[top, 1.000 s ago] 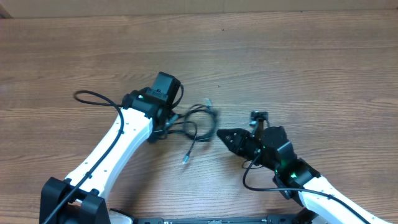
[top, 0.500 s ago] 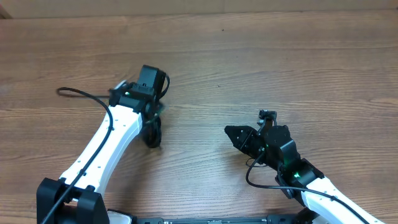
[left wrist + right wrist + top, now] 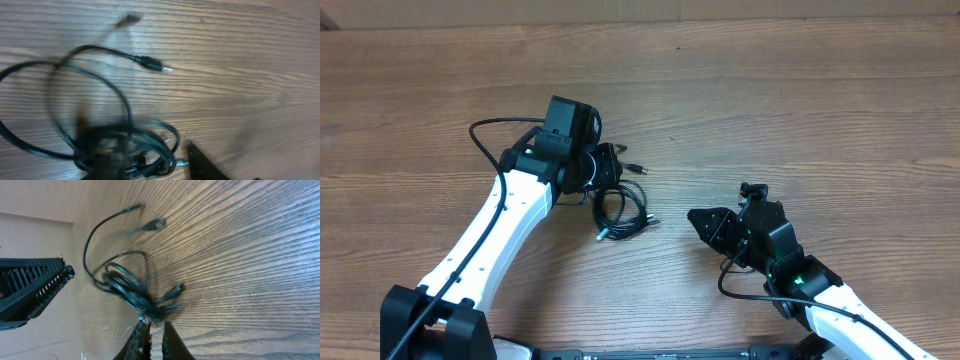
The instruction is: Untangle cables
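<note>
Wood-grain table (image 3: 800, 90) runs open from 12 to 2 o'clock of the cables (image 3: 620, 208), with its far edge well away. The cables lie coiled near the centre, and one plug (image 3: 636, 167) points out at 1 o'clock. The left gripper (image 3: 604, 168) sits over the coil's 11 o'clock edge; its jaws are open and hold nothing. The right gripper (image 3: 702, 221) stands apart at the coil's 3 o'clock, jaws narrow and holding nothing.

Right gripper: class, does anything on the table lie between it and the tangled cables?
Nothing visible does. Only bare wooden table separates the right gripper from the cables.
</note>
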{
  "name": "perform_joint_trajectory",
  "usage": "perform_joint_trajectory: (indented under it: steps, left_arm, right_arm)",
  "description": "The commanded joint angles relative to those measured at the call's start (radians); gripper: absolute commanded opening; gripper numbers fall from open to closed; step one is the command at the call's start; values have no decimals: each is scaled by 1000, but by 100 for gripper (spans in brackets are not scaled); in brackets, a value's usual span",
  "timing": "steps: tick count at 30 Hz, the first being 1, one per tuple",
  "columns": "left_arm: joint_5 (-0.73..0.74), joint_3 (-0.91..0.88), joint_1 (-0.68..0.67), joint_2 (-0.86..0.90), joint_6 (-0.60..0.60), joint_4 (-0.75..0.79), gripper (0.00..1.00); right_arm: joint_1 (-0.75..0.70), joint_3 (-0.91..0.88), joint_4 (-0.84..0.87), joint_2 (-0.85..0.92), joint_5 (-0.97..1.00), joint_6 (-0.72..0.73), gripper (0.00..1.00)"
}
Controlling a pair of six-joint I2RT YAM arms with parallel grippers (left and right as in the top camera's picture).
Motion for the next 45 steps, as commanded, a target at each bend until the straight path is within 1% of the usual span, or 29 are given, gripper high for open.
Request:
perform_joint_trajectory:
  steps: [1, 3, 7, 8, 11, 13, 16, 18, 19, 20, 21, 22, 23, 25, 27, 30, 31, 33, 36, 41, 45]
  left_arm:
    - [-68, 5, -2, -6, 12, -10, 61]
    - [-69, 5, -2, -6, 12, -8, 70]
    - [-69, 5, -2, -6, 11, 6, 80]
    - [-69, 5, -2, -6, 4, 9, 79]
    - [-97, 5, -2, 0, -100, 5, 78]
    - [-132, 5, -2, 13, -207, -6, 79]
    - [-126, 5, -2, 47, -357, -12, 80]
    - [-93, 5, -6, 70, -407, -10, 77]
    - [-82, 5, -12, 88, -421, -9, 71]
    - [-82, 5, -16, 100, -426, -9, 67]
    - [-82, 5, -23, 116, -426, -9, 57]
    - [-83, 5, -27, 129, -426, -9, 53]
    - [-84, 5, -34, 144, -426, -8, 52]
    - [-83, 5, -39, 171, -426, 6, 54]
    - [-82, 5, -40, 189, -433, 24, 61]
    - [-82, 5, -40, 203, -510, 45, 62]
    - [-82, 5, -40, 204, -540, 54, 60]
    - [-82, 5, -42, 205, -588, 72, 52]
    - [-83, 5, -59, 205, -668, 85, 45]
    - [-120, 5, -113, 212, -733, 92, 44]
    - [-165, 5, -161, 233, -748, 98, 45]
  right_arm:
    - [-6, 9, 2, -13, 26, -8, 13]
    - [-6, 9, -1, -13, 30, -8, 15]
    - [-6, 9, -18, -13, 37, -8, 21]
    - [-6, 9, -21, -13, 37, -8, 22]
    - [-6, 9, -21, -13, 37, -8, 28]
    - [-6, 9, -21, -13, 37, -8, 31]
    - [-6, 9, -35, -13, 50, -8, 37]
    - [-6, 9, -56, -13, 64, -8, 40]
    - [-6, 9, -63, -13, 67, -8, 40]
    - [-6, 9, -74, -13, 70, -8, 41]
    - [-6, 9, -79, -13, 71, -8, 41]
    - [-6, 9, -84, -13, 71, -8, 41]
    - [-6, 8, -88, -13, 73, -8, 41]
    - [-6, 8, -100, -13, 89, -8, 43]
    - [-6, 8, -114, -13, 98, -8, 45]
    - [-6, 8, -117, -13, 99, -7, 45]
    - [-6, 8, -117, -13, 99, -8, 46]
    - [-6, 8, -118, -13, 100, -8, 47]
    - [-6, 8, -118, -13, 100, -8, 49]
    - [-6, 8, -123, -12, 108, -8, 52]
    - [-6, 8, -125, -12, 112, -8, 52]
